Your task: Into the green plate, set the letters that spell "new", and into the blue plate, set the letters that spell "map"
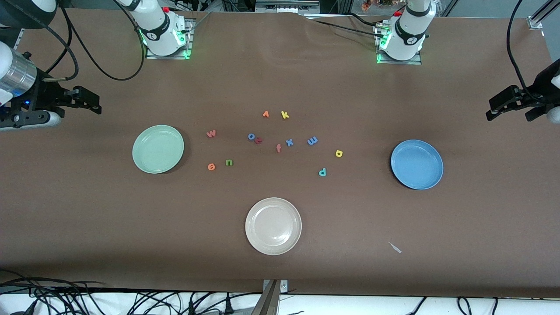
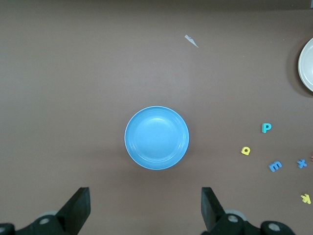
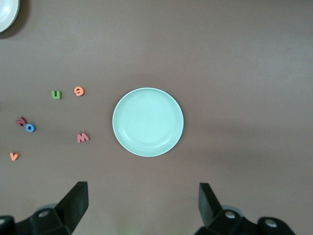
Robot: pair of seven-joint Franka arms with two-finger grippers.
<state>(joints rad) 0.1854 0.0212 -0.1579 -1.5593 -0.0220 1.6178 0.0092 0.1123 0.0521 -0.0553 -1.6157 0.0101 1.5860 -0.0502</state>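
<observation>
The green plate (image 1: 158, 149) sits at the right arm's end of the table and the blue plate (image 1: 417, 164) at the left arm's end, both empty. The w (image 1: 211, 133), e (image 1: 211, 166) and n (image 1: 229, 162) lie just beside the green plate, so the right gripper (image 1: 89, 101), spread wide and holding nothing, is the closer one. The m (image 1: 312, 141), a (image 1: 338, 153) and p (image 1: 322, 172) lie toward the blue plate, closer to the left gripper (image 1: 496, 108), also spread wide and holding nothing.
</observation>
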